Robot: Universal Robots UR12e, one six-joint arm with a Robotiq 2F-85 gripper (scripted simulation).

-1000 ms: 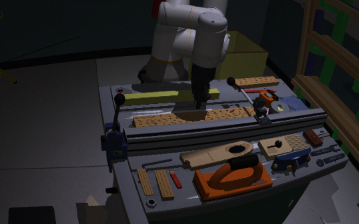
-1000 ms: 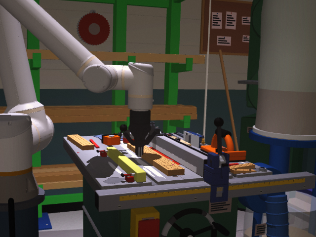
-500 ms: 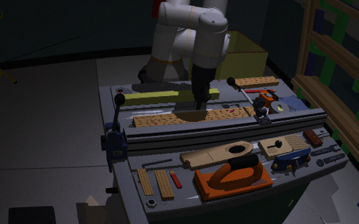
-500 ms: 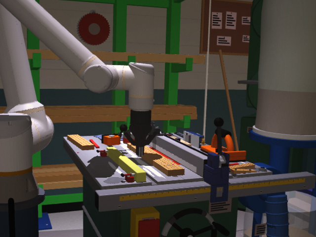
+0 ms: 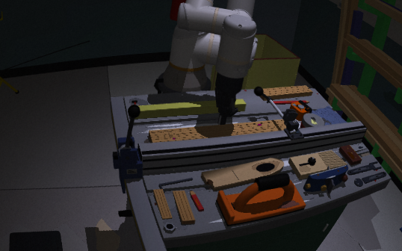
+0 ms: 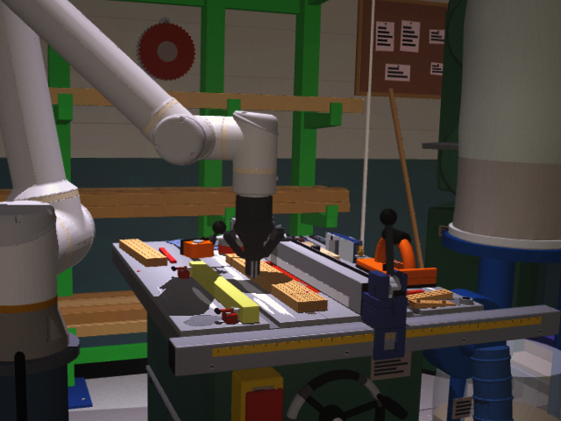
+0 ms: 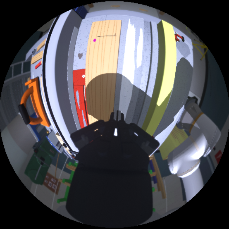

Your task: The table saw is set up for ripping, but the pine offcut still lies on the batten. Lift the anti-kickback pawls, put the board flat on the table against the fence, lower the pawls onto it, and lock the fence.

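Observation:
The pine board (image 5: pixel 213 131) (image 6: pixel 278 281) (image 7: pixel 102 70) lies flat on the saw table beside the grey fence (image 5: pixel 254 141) (image 6: pixel 319 272). My gripper (image 5: pixel 224 120) (image 6: pixel 253 272) (image 7: pixel 116 115) points straight down at the board's edge on the side away from the fence, closed and empty. The yellow batten (image 5: pixel 186 108) (image 6: pixel 224 292) (image 7: pixel 164 81) lies parallel behind the board with red clamps (image 6: pixel 229 315) at its ends. The pawl lever with a black knob (image 5: pixel 274 106) rises at the board's right end. The fence lock lever (image 5: pixel 130 127) (image 6: pixel 388 240) stands upright on the blue fence head.
A yellow box (image 5: pixel 274 65) stands behind the table. The orange push block (image 5: pixel 261 200), a wooden push shoe (image 5: pixel 243 172), a blue plane (image 5: pixel 327 179) and small wood strips (image 5: pixel 173 205) lie on the near extension. Another perforated board (image 5: pixel 291 91) lies at the far right.

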